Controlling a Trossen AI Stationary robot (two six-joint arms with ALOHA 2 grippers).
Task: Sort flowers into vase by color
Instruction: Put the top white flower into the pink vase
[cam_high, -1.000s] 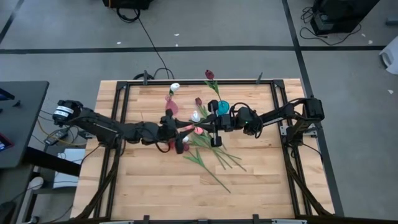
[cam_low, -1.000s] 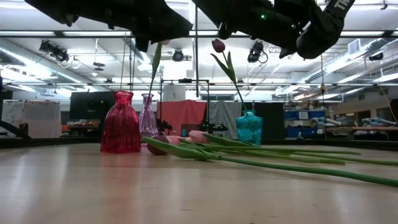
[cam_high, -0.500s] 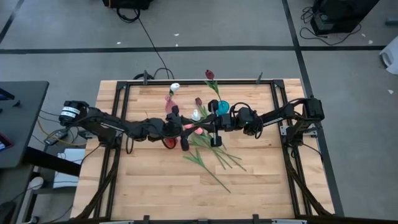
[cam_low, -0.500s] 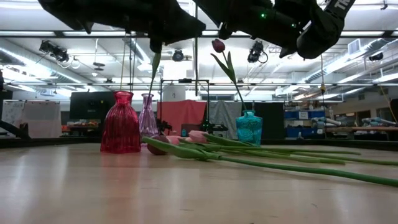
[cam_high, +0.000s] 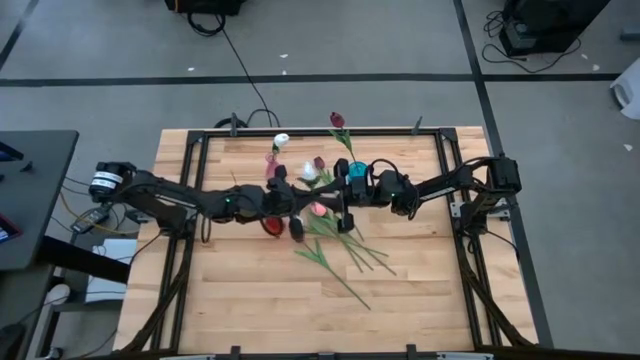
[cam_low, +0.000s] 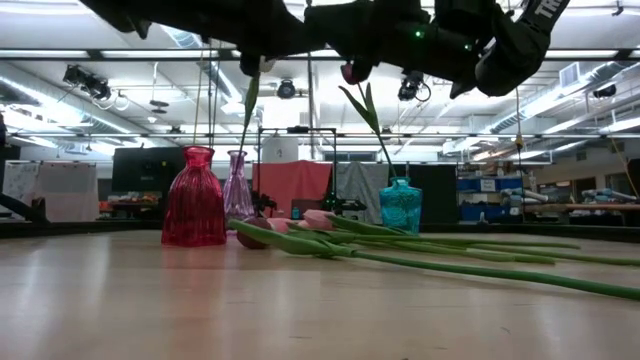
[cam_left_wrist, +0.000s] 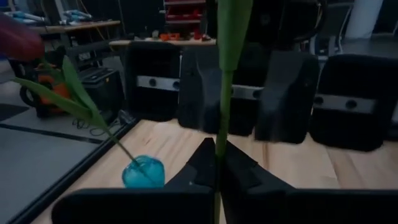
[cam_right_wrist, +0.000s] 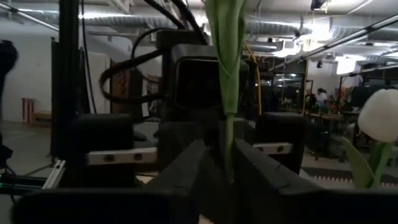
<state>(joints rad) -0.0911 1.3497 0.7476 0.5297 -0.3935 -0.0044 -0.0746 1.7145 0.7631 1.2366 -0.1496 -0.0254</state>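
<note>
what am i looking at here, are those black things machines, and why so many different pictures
Those black things are two robot arms bolted at either side of a wooden table. Each ends in a two-finger gripper.

One picture looks straight down from above. One sits at table height and looks across it. The other two come from small cameras on each arm's wrist, looking out past its own fingers.

Three glass vases stand on the table: a red vase, a purple vase and a teal vase. A bunch of loose flowers lies in front of them.

The arms meet above the middle of the table. The left gripper is shut on a green flower stem. The right gripper is around the same stem, with its fingers slightly apart.
</note>
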